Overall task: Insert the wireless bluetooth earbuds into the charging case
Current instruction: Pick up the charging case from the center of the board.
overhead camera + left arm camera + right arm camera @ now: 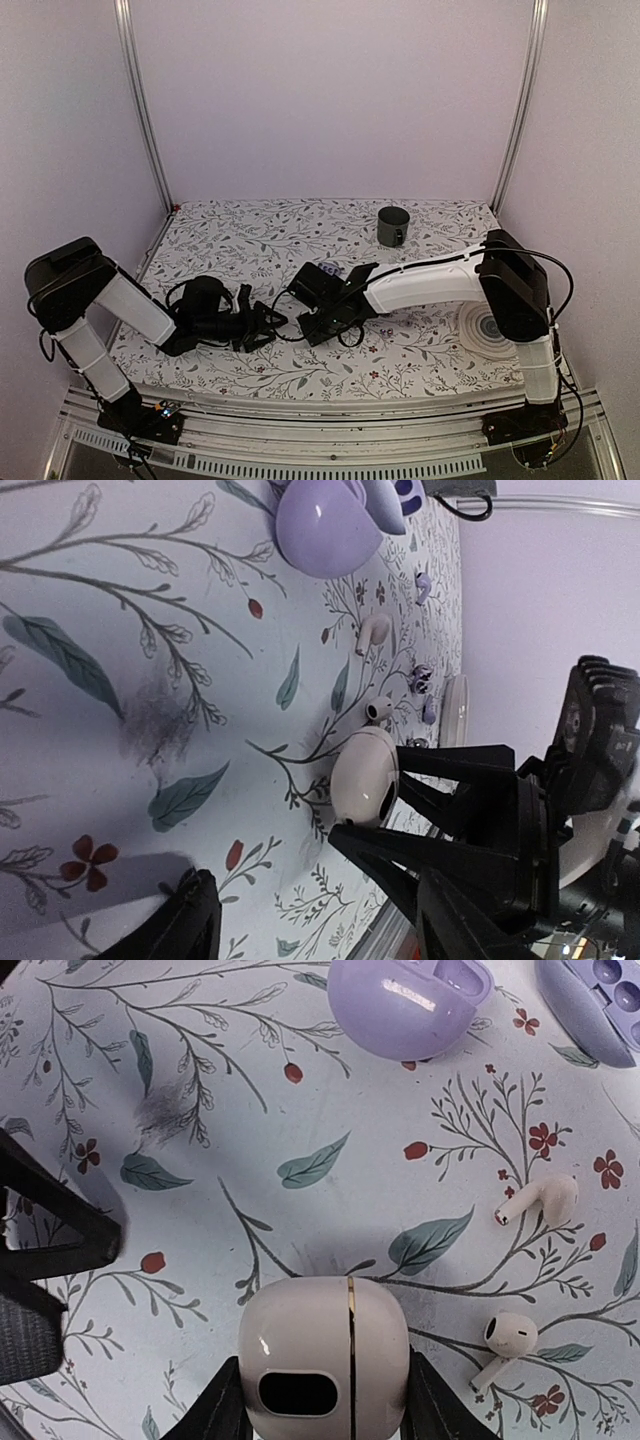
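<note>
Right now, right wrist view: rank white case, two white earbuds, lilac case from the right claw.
1. white case, between the right claw fingers
2. lower earbud, right of it
3. upper earbud, farther right
4. lilac case, top centre

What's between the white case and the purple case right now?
Only bare flowered cloth, shown in the right wrist view; both earbuds lie beside the white case.

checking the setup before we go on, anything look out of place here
A white earbud and its twin lie loose on the floral cloth, outside any case; a grey smudge also mars the print.
</note>
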`<act>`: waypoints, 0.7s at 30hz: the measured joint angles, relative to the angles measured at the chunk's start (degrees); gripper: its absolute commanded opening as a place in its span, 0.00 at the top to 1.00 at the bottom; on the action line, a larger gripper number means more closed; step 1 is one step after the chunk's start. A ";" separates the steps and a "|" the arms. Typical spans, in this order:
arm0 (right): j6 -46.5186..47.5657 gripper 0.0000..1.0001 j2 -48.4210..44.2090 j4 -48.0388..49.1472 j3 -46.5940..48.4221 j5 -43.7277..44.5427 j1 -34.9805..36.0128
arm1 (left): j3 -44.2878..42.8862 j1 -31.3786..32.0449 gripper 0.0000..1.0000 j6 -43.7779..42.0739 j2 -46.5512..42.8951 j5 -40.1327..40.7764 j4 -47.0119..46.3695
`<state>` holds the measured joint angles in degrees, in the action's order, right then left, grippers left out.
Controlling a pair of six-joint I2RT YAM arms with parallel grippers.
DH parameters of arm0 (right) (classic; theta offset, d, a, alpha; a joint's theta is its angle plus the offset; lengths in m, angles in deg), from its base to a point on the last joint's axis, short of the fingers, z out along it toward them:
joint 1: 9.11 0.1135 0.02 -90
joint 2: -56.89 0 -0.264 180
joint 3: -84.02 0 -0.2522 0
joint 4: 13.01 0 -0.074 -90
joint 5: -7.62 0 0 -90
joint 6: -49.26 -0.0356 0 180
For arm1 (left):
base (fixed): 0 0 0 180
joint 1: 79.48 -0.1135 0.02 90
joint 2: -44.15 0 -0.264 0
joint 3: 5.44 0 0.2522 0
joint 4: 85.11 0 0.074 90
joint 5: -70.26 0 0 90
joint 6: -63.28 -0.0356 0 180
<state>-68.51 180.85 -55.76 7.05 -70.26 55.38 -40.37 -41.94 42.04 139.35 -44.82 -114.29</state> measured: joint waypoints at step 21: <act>3.58 0.62 -11.47 11.89 -8.24 -7.63 -0.13 | -0.90 1.86 0.45 11.23 8.83 -2.03 -19.98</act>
<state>-64.93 169.38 -43.87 -1.19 -77.89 55.25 -41.26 -40.08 53.27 148.18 -46.85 -134.27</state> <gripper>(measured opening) 0.460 0.515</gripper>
